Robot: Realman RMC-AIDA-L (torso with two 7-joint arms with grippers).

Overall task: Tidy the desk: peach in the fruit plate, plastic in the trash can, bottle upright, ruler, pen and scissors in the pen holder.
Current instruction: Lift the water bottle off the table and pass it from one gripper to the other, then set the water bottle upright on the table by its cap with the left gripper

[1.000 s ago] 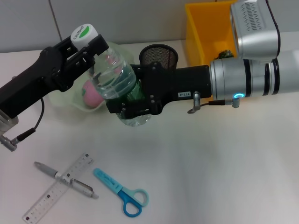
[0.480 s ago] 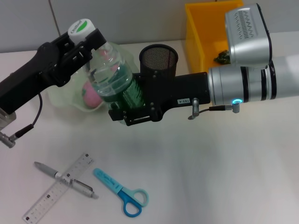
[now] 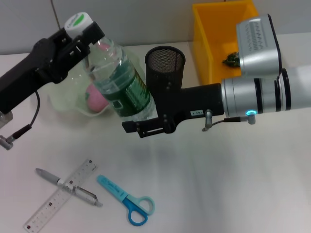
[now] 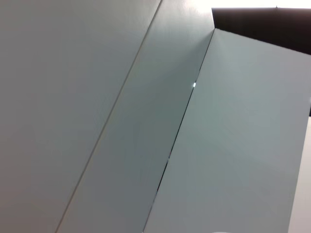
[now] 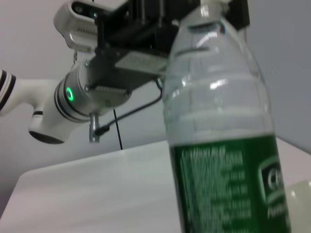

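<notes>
Bottle (image 3: 119, 80): clear plastic, green label, white cap with green mark, tilted, cap end toward the left, base near the pen holder (image 3: 165, 68), a black mesh cup, upright. Peach (image 3: 95, 98): pink, in the translucent fruit plate (image 3: 60, 101). Trash can (image 3: 214, 36): yellow bin, far right. Ruler (image 3: 60, 195), grey pen (image 3: 68, 187) crossing it, blue scissors (image 3: 127, 200) flat on the desk, front left

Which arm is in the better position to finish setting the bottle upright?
Probably the left. The left pincer is shut on the cap of the bottle, which is tilted with its base near the table. The right pincer, by the bottle's base, appears open.
</notes>
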